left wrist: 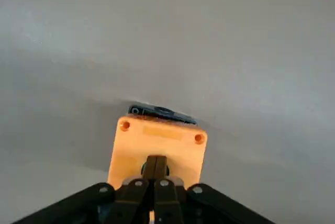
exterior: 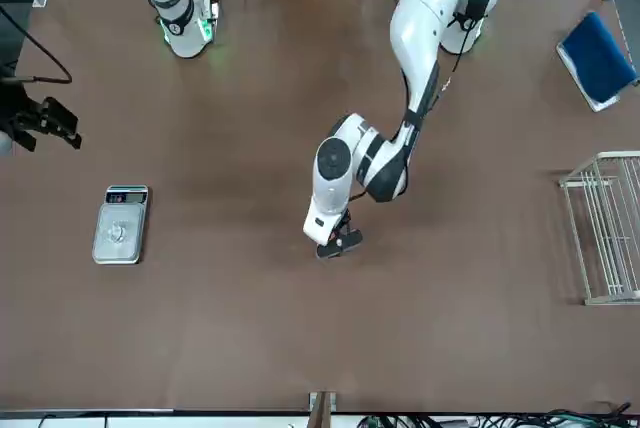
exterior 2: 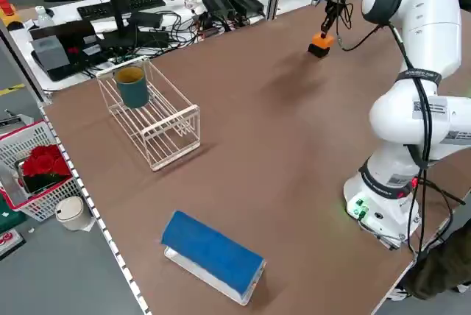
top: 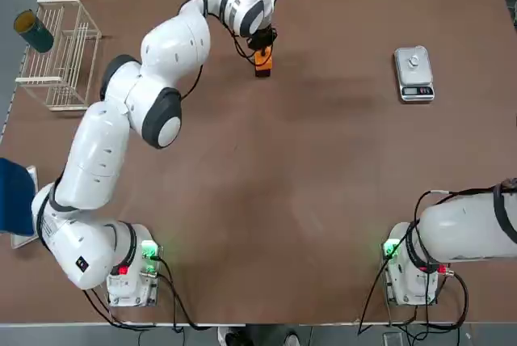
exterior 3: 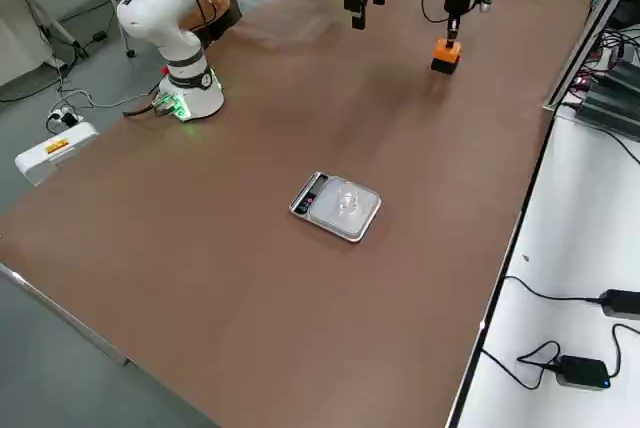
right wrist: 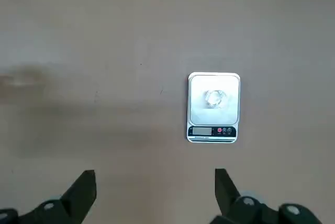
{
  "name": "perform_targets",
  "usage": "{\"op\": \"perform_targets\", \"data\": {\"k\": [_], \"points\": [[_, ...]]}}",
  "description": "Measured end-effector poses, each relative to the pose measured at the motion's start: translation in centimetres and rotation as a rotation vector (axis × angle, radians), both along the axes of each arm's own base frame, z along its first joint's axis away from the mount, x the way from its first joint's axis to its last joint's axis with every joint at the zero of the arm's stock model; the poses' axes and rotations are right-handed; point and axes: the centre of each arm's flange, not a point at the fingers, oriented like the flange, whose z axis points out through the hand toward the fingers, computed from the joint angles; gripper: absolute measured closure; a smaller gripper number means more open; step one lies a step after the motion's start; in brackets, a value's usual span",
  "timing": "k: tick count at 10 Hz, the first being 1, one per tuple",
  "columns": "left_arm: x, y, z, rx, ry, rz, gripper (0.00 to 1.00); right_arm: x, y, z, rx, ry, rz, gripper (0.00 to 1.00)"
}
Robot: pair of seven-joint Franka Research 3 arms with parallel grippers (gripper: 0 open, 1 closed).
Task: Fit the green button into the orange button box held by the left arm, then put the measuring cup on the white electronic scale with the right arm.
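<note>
At the far middle of the table [top: 323,200], the left gripper [top: 262,45] pointed straight down, fingers clenched on the orange button box [top: 262,62], which was held above the tabletop. Far right lay the scale [top: 414,74], its long axis near to far, display nearest the robot. The right gripper [right wrist: 154,192] hung released above the table.

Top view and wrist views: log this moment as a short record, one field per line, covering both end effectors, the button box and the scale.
left end effector: shut on the orange button box, at the table's far side
orange button box: held above the table by the left gripper
right end effector: open, empty, raised above the table
white electronic scale: on the table's far right; a small clear thing sits on its platform
green button: not visible
wire rack: far left, a dark green cup on its edge
</note>
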Motion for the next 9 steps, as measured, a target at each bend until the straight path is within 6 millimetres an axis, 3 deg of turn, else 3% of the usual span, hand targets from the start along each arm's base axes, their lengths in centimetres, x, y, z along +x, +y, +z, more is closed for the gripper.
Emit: {"op": "perform_targets", "data": {"k": [9], "points": [[0.05, 0.19, 0.01, 0.006, 0.007, 0.002, 0.99, 0.00, 0.01, 0.00, 0.000, 0.000, 0.000, 0.00]]}}
